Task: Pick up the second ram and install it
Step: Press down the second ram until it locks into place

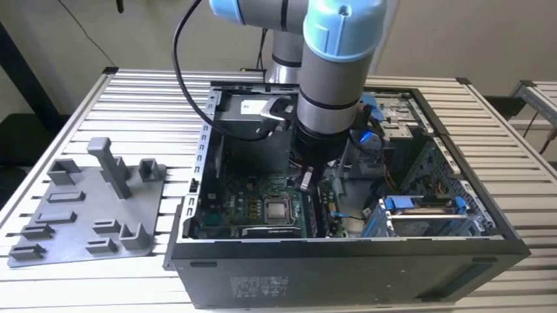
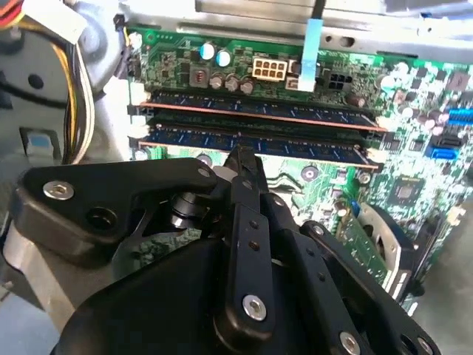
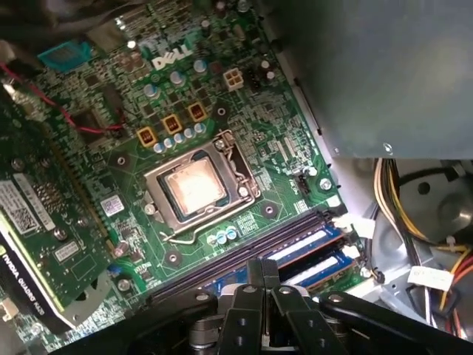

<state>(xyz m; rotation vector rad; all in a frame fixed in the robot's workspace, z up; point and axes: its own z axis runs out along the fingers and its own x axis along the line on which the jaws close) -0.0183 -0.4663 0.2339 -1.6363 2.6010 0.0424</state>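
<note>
Two bluish-green memory sticks stand side by side in the motherboard slots. The second ram point(image 2: 310, 146) point(image 3: 307, 242) is the one nearer the processor socket point(image 3: 194, 185), and it lies level in its slot. My gripper point(image 2: 240, 157) point(image 3: 262, 270) point(image 1: 306, 179) hangs inside the open computer case point(image 1: 200, 195). Its fingers are shut together, with the tips down at the top edge of that stick. The other stick point(image 2: 259, 111) point(image 3: 327, 265) sits just beyond it, towards the board's edge. The gripper's black linkage hides the middle of the second ram.
A grey power-supply box point(image 3: 384, 66) and bundled yellow cables point(image 3: 414, 222) crowd one side of the slots. A graphics card point(image 3: 37, 222) stands past the socket. Blue drive latches point(image 1: 418, 203) sit at the case's right in the exterior view. A grey holder tray point(image 1: 87, 208) lies on the slatted table.
</note>
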